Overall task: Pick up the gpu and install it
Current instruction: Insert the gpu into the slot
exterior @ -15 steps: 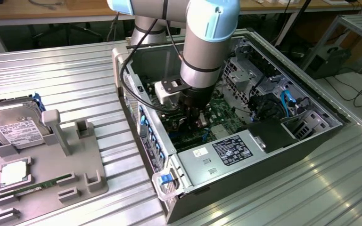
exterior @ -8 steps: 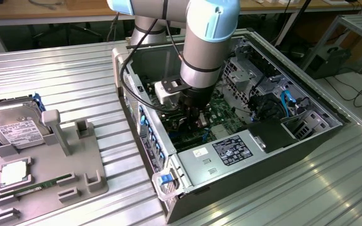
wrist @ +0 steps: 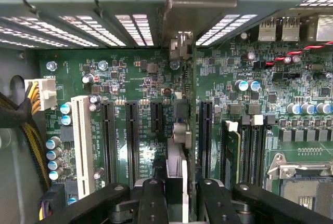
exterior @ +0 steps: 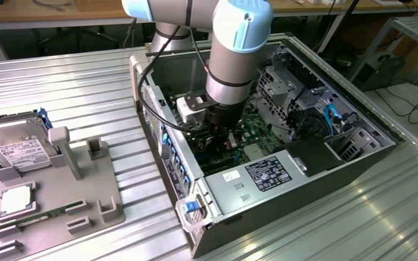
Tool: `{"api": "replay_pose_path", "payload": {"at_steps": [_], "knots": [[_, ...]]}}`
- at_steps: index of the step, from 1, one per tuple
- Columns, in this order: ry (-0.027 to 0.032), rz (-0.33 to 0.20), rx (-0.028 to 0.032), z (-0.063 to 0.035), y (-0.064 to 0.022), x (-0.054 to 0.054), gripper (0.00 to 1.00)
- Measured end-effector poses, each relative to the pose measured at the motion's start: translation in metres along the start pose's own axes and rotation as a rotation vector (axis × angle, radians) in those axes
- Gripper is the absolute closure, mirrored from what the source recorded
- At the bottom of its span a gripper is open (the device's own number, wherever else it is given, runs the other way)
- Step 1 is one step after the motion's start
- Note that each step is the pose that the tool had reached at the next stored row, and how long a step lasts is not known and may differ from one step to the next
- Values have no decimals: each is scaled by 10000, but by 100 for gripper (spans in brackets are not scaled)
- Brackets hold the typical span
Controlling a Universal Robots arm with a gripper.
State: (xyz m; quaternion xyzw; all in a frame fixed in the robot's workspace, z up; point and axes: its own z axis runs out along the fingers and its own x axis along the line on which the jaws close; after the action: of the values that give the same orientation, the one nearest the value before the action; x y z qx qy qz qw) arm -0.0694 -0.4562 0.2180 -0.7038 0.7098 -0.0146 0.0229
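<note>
My gripper [exterior: 223, 137] reaches down inside the open computer case [exterior: 354, 157], just above the green motherboard [wrist: 130, 78]. Its black fingers [wrist: 153, 200] are shut on the gpu [wrist: 181, 130], a thin dark card seen edge-on that runs up the middle of the wrist view. The card's silver metal end bracket [wrist: 179, 44] lies against the slotted rear wall of the case. The card stands upright over the board between the short black slot [wrist: 156, 115] and a long black slot [wrist: 205, 141]. I cannot tell whether its edge is in a slot.
A white slot [wrist: 83, 141], more black slots [wrist: 109, 141] and memory slots [wrist: 250, 151] flank the card. A yellow cable bundle [wrist: 31, 130] lies at the case side. Outside on the metal table, a grey fixture [exterior: 63, 196] holds a silver hard drive [exterior: 17, 144] and a green memory stick [exterior: 42, 215].
</note>
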Motion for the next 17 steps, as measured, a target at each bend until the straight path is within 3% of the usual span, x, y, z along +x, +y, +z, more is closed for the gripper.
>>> {"api": "replay_pose_path", "payload": {"at_steps": [5,8,10,11,17], "knots": [[0,0,0,0,0,0,72],[-35,3,10,9,0,-3,71],[-8,1,-1,-3,0,-1,71],[-11,1,0,-10,-1,-2,65],[-2,0,27,-285,-15,-21,65]]}}
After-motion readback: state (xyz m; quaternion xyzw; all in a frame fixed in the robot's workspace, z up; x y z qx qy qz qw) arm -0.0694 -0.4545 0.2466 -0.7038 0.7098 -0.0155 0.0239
